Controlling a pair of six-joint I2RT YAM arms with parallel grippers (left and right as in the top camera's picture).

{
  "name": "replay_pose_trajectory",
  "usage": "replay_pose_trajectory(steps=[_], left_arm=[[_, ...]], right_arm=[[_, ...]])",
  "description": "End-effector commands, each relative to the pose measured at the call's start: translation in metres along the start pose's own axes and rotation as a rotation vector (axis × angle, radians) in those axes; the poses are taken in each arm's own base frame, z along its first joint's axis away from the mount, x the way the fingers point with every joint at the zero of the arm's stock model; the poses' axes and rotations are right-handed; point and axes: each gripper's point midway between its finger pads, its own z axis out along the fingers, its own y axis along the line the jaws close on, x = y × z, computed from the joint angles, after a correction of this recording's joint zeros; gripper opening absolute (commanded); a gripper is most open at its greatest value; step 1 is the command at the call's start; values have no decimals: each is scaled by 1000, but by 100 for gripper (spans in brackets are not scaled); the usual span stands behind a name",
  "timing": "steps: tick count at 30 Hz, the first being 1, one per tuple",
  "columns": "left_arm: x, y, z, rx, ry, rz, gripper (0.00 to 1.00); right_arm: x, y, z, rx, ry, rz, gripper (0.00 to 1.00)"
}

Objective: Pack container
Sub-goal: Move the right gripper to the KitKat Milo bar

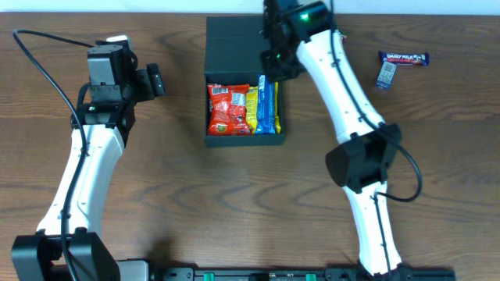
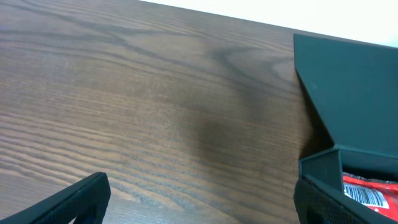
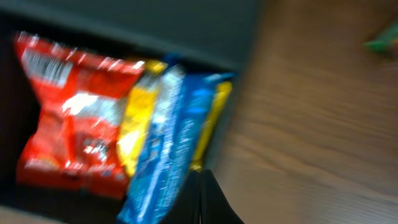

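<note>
Box point(image 1: 234, 47) sits top-centre on table point(image 1: 195, 203), lid flap open, snack packets point(image 1: 242, 109) inside. Left tool point(image 2: 199, 199) open, empty, beside box. Right tool point(image 1: 275, 66) over box; state: shut. Likely light, thin cardboard, flexes; grip flap's free edge.

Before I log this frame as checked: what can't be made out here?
- Right pincer: overhead, its own arm covers the fingers.
- Blue packet: motion blur smears the print.
- Chocolate bar: wording besides the name too small.
- Container: cut off by the left wrist frame edge.
</note>
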Motion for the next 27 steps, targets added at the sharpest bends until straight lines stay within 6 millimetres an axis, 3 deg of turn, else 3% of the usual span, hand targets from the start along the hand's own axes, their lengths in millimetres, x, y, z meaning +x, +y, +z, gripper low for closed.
replay_pose_trajectory(steps=[1,4,8,11,15,17,19,23,27], left_arm=[[5,2,3,-5,17,-6,95],[6,-2,3,18,20,-5,95],[6,-2,3,21,20,-6,96],[6,-2,3,21,19,-6,95],[6,-2,3,21,20,-6,95],[6,-2,3,21,20,-6,95],[7,-2,3,21,24,-5,95],[9,-2,3,19,34,-5,95],[10,-2,3,19,35,-5,95]], right_arm=[[-20,-67,-12,98,-82,205,1],[-44,-107,-16,102,-181,316,2],[-72,-144,-15,92,-300,434,2],[-84,-144,17,30,-299,433,1],[-74,-151,68,37,-222,451,1],[-71,-156,82,57,-206,472,4],[-76,-159,89,69,-225,483,41],[-85,-166,87,93,-279,565,84],[-90,-181,86,126,-318,637,89]])
